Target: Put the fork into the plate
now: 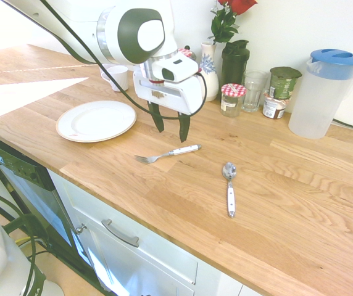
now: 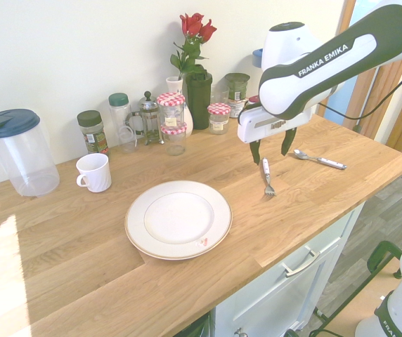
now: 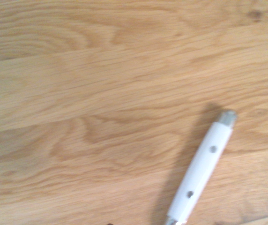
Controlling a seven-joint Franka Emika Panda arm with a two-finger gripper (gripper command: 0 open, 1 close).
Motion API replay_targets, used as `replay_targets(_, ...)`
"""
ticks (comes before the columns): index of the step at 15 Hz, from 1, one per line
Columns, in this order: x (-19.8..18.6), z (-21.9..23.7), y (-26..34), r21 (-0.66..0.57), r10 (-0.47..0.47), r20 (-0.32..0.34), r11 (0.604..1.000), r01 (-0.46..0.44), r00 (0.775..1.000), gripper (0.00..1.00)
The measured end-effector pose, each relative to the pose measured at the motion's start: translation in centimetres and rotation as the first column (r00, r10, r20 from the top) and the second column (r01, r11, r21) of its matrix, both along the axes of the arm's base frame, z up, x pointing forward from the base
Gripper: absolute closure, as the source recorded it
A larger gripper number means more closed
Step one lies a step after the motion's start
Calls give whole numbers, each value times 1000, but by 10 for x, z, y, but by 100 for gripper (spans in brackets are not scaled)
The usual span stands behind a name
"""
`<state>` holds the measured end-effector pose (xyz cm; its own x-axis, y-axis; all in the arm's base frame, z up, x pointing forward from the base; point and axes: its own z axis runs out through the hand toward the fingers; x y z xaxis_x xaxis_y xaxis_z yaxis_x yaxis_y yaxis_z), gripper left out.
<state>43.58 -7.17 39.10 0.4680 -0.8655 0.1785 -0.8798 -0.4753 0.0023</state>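
Hovering near the plate (image 2: 178, 220) with claw (image 1: 169, 128) spread wide and holding nothing — fork (image 1: 168, 154) lying on the wooden desk (image 1: 182, 203) just beside the plate, clear of its rim, and spoon (image 1: 229, 188) lying farther from that plate than the fork

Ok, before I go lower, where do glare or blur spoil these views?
First exterior view: sunlight washes the counter's far left to near white, while the fork stays readable; second exterior view: a bright sun patch at lower left, short of the plate; wrist view: soft focus overall, with a shadow alongside the white handle.
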Motion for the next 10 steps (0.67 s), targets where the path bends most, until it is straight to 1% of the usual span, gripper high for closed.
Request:
replay_targets(3,-9,-11,-20,17,-51,-30,999,51,998,0)
replay_targets(6,-18,-27,-12,65,-102,-50,992,105,994,0)
replay_targets(7,-19,-30,-10,79,-122,-50,989,125,991,0)
replay_targets(10,-17,-34,-10,97,-183,-14,978,183,983,0)
